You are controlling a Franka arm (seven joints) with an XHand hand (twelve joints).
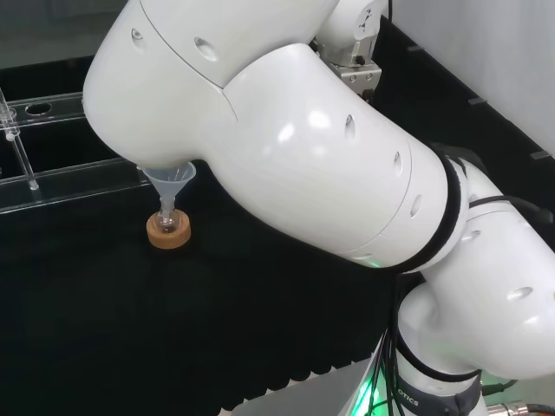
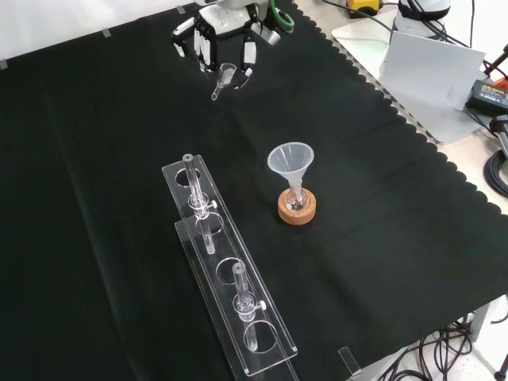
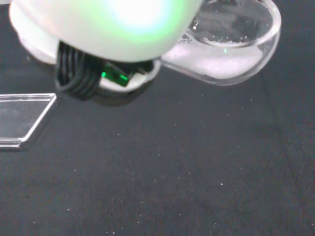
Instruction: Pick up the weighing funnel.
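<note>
A black cloth covers the surface (image 2: 119,159). In the front view a long clear plastic rack (image 2: 230,278) lies slanting across the middle of it, with round holes along its length and two thin clear tubes (image 2: 195,186) standing upright in it. Just to the right of the rack stands the big funnel (image 2: 290,159), mouth up, with its stem in a small flask (image 2: 297,202) on a cork ring (image 2: 298,213). Both rack and funnel are well apart from the hand (image 2: 226,40), with bare cloth between. In the head view the arm's large white link (image 1: 286,130) stands in front of the hand's place and covers part of the funnel's rim; the cork ring sits below it in plain sight.

The weighing funnel (image 2: 225,78) is at the top of the front view, far up the cloth, directly under the hand. The hand's fingers (image 2: 248,54) curl down around its wide end and hold it. It does not touch the cloth. Its long axis slants: the rounded bowl sits between the fingers and the short stem sticks out toward the lower left of that view, roughly toward the near end of the rack.

It is a small clear piece, smooth and glossy, shaped like a scoop with a rounded bowl that narrows to a tube. In the wrist view a white powdery layer lies in its bowl (image 3: 231,49), and a corner of the flat clear rack shows on the finely woven black cloth. The hand is black and white, the cork ring tan and matte.
</note>
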